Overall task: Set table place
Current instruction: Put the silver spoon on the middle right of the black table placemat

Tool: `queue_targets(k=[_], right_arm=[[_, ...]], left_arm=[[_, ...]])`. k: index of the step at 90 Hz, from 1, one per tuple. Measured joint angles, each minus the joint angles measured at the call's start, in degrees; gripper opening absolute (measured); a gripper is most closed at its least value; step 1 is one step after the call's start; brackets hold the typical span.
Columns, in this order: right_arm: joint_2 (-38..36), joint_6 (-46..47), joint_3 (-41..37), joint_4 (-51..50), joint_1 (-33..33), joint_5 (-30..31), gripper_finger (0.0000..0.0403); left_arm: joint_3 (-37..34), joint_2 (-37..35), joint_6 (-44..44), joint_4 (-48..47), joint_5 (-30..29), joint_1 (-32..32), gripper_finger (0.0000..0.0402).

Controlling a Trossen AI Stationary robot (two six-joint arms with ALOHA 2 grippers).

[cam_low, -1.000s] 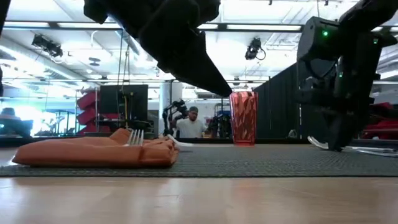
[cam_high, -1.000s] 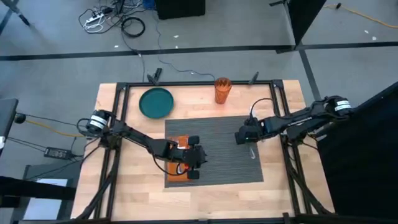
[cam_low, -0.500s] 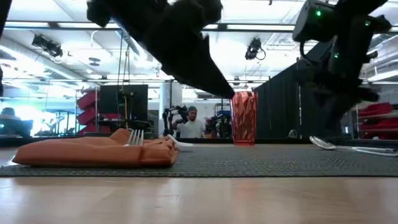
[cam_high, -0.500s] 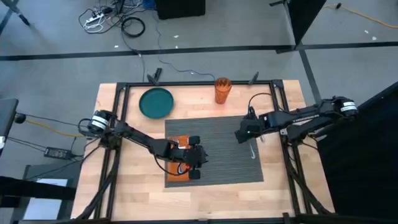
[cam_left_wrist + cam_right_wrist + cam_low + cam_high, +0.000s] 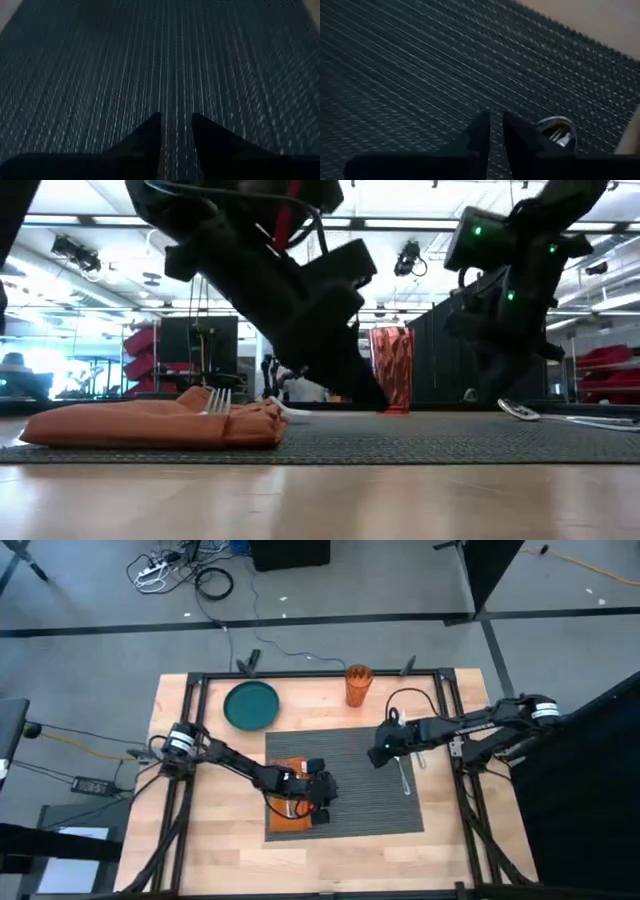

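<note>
The dark ribbed place mat (image 5: 350, 775) lies mid-table. On its left end rests a folded orange napkin (image 5: 288, 812) with a fork (image 5: 218, 400) on top. A spoon (image 5: 403, 778) lies on the mat's right part; its bowl (image 5: 558, 131) shows beside my right fingers. My left gripper (image 5: 176, 125) hovers low over bare mat just right of the napkin, its fingers a narrow gap apart. My right gripper (image 5: 496, 125) hangs shut above the mat, left of the spoon and touching nothing.
A teal plate (image 5: 250, 705) sits on the wood at the far left. An orange ribbed cup (image 5: 358, 685) stands at the far edge beyond the mat. Black frame rails (image 5: 195, 740) run along both table sides. Bare mat lies between the napkin and the spoon.
My right gripper has risen off the mat beside the spoon and drifted toward the table's left and far side; the spoon stays lying on the mat. My left gripper has come down lower over the mat and shifted slightly right, away from the napkin.
</note>
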Motion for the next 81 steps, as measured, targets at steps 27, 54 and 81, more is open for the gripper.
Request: queue_targets(k=[27,54,81], right_arm=[[0.1,0.1,0.0,-1.6,-0.3,0.6,0.0029],[-0.9,1.0,0.0,-3.9,-0.3,0.9,0.0027],[-12.1,-3.9,0.0,-14.3,-4.0,0.8,0.0027]], left_arm=[[0.0,0.0,-0.2,0.4,0.0,0.0,0.0094],[0.0,0.0,-0.2,0.4,0.0,0.0,0.0094],[0.0,0.0,-0.2,0.1,0.0,-0.1,0.0094]])
